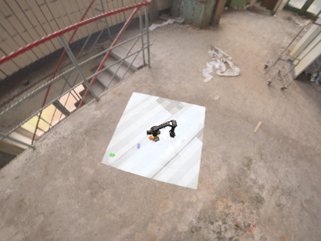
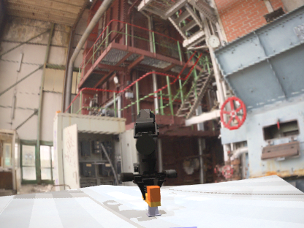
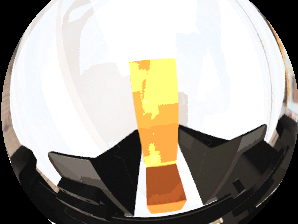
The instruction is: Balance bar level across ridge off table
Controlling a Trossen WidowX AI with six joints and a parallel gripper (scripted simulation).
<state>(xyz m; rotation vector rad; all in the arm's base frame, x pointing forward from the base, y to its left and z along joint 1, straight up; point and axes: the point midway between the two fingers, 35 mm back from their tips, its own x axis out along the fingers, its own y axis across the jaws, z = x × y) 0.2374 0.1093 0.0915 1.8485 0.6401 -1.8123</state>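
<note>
above ridge, gripper grips orange bar.

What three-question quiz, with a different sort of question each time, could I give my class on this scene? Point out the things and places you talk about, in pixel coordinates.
1. Multiple choice: in the top view, what colour is the small block (image 1: 112, 154) lying farthest from the robot arm (image 1: 165, 126) (image 2: 146, 158)?
A) red
B) green
C) black
2. True or false: the purple block (image 1: 138, 146) (image 2: 185, 227) is touching that farthest block.
3. Fill in the missing word: the gripper (image 1: 156, 137) (image 2: 150, 194) (image 3: 157, 131) is closed on the orange and yellow ____.

Key: 1. B; 2. False; 3. bar (image 1: 150, 137) (image 2: 153, 194) (image 3: 159, 110)
</note>
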